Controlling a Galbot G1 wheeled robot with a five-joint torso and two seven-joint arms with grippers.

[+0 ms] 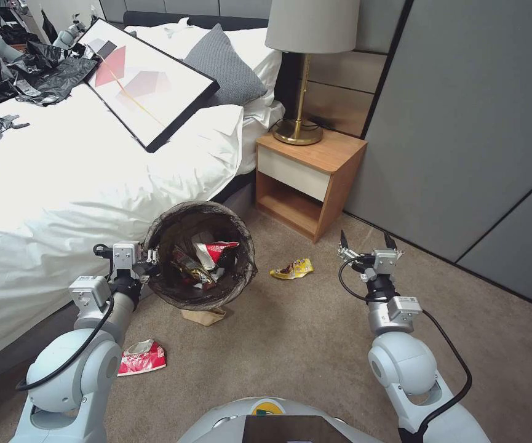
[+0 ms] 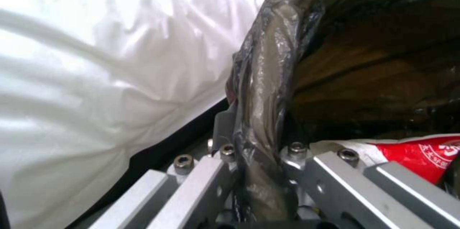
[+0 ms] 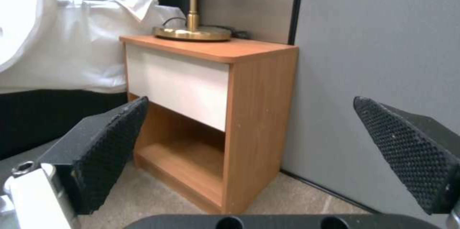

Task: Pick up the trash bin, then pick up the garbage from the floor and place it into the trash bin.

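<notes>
The big white bed [image 1: 63, 184] fills the left side of the room, and the floor [image 1: 302, 344] is brown carpet. A wooden nightstand [image 1: 309, 178] stands in the corner between the bed and the grey wall, with a gold lamp [image 1: 305, 80] on top.

The left arm reaches forward, low beside the bed's edge. The left gripper [image 1: 150, 257] pinches the rim of the trash bin [image 1: 199, 255], with the dark bag squeezed between its jaws. The bin is lifted off the carpet and tipped, so its open mouth points up and back toward the robot. Its long way runs from the mouth down and away toward the bed. Red and shiny wrappers [image 1: 207, 257] lie inside it.

The right arm reaches forward over the bare carpet, near the nightstand. The right gripper [image 1: 369, 245] is held up with its jaws spread wide and nothing in them.

A yellow wrapper [image 1: 293, 269] lies on the carpet between the bin and the right gripper. A red and white wrapper [image 1: 142, 357] lies by the left arm. A brown paper bag [image 1: 203, 316] peeks out under the bin.
</notes>
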